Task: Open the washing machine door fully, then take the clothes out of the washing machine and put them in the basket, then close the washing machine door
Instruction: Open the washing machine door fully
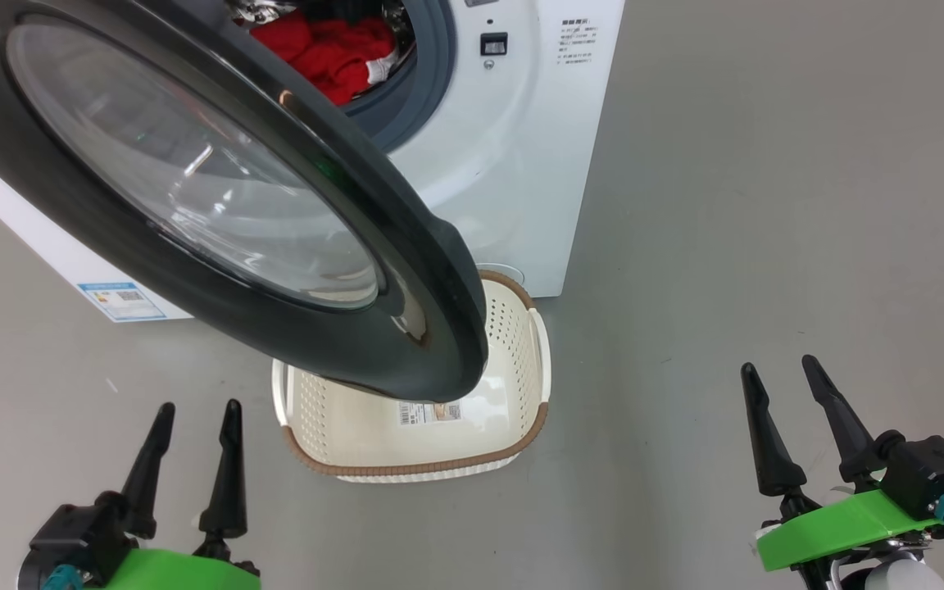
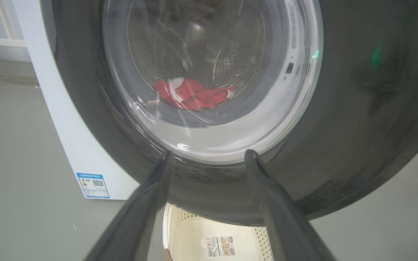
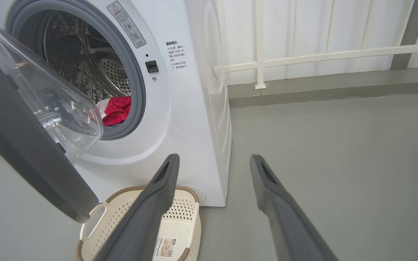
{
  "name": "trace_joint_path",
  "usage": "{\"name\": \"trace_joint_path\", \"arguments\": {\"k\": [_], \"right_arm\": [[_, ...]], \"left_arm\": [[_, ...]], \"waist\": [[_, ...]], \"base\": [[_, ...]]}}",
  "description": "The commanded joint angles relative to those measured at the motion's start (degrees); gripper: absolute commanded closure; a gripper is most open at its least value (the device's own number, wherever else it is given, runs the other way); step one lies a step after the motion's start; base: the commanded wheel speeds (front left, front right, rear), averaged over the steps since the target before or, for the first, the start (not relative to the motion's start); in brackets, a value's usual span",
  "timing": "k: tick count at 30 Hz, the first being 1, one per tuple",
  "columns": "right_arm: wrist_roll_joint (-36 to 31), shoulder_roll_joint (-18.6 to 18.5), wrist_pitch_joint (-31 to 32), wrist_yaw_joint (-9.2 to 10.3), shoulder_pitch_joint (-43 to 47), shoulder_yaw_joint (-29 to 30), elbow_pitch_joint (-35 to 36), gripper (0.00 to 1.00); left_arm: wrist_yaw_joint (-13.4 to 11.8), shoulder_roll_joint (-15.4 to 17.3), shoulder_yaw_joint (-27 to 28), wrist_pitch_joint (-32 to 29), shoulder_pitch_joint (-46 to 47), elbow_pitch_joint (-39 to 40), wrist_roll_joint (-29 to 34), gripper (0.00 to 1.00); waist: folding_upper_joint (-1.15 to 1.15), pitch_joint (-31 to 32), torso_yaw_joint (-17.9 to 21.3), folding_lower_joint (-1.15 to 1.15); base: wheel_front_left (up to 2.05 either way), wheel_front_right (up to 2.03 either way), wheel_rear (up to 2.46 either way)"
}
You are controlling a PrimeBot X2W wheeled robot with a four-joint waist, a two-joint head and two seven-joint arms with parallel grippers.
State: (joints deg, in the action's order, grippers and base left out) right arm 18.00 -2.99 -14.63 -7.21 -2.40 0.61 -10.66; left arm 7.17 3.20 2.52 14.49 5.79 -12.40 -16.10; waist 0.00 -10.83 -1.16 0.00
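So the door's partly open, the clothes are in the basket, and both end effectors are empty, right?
No. The head view shows the clothes in the drum, not the basket. The door is partly open; left end effector and right end effector are empty.

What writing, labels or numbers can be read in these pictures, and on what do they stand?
No text reads clearly.
Blue label on the washing machine: QR code, print too small.
Warning sticker on its front: red triangle, words too small.
Printed lines beside it: blurred.
Sticker in the basket: barcode, print too small.
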Motion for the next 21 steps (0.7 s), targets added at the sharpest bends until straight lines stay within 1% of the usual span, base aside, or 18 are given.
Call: {"name": "trace_joint_path", "arguments": {"k": [1,8,12,13,14,15,16,21], "right_arm": [[-0.5,-0.2,-0.4,-0.28,0.0,-1.2,1.5,0.00],[-0.9,-0.2,-0.4,-0.28,-0.3,-1.2,1.3,0.00],[0.4,-0.1,-0.4,-0.28,-0.8,-1.4,1.3,0.00],[1.1,-0.1,-0.4,-0.28,-1.1,-1.4,1.3,0.15],[1.6,-0.1,-0.4,-0.28,-1.4,-1.4,1.4,0.55],[1.9,-0.1,-0.4,-0.28,-1.8,-1.7,1.5,0.91],[2.4,-0.1,-0.4,-0.28,-2.2,-2.1,1.6,1.00],[6.9,-0.5,-0.4,-0.28,-5.0,-3.2,2.0,1.00]], "left_arm": [[0.3,0.7,1.7,0.5,-0.2,1.6,0.6,0.00],[0.3,0.7,1.4,0.5,-0.2,1.6,0.7,0.00],[0.3,0.6,1.1,0.5,-0.2,1.6,0.7,0.00],[0.3,0.6,1.0,0.5,-0.2,1.6,0.7,0.00],[0.3,0.6,0.9,0.5,-0.3,1.6,0.7,0.00],[0.3,0.6,0.8,0.5,-0.3,1.7,0.7,0.00],[0.3,0.6,0.7,0.5,-0.3,1.7,0.7,0.00],[0.3,0.4,0.0,0.5,-0.6,1.7,0.6,0.00]], "waist": [[0.00,0.1,0.0,0.00],[0.00,0.0,-0.4,0.00],[0.00,0.0,-0.7,0.00],[0.00,0.0,-0.8,0.00],[0.00,0.0,-0.9,0.00],[0.00,0.0,-1.1,0.00],[0.00,0.1,-1.2,0.00],[0.00,0.3,-2.1,0.00]], "base": [[0.00,0.00,0.00],[0.00,0.00,0.00],[0.00,0.00,0.00],[0.00,0.00,0.00],[0.00,0.00,0.00],[0.00,0.00,0.00],[0.00,0.00,0.00],[0.00,0.00,0.00]]}}
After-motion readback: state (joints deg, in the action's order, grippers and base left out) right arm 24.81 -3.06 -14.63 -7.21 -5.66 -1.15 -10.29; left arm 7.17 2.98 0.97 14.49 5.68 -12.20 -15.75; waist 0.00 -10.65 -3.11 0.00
